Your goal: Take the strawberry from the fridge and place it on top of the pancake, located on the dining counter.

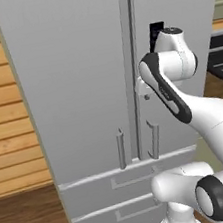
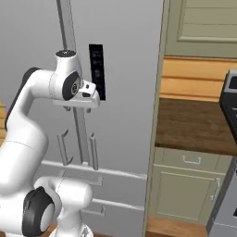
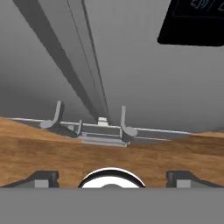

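Fridge [image 1: 79, 88] top cut off by frame edge; closed doors hide interior; arm covers right door partly.

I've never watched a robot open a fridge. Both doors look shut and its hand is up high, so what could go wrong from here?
1. The open fingers hang well above the two bar handles; coming down they could strike the fridge door instead.
2. The handles stand close together, so it may catch the wrong one.
3. The arm's hand sits near the door, which may block its swing.
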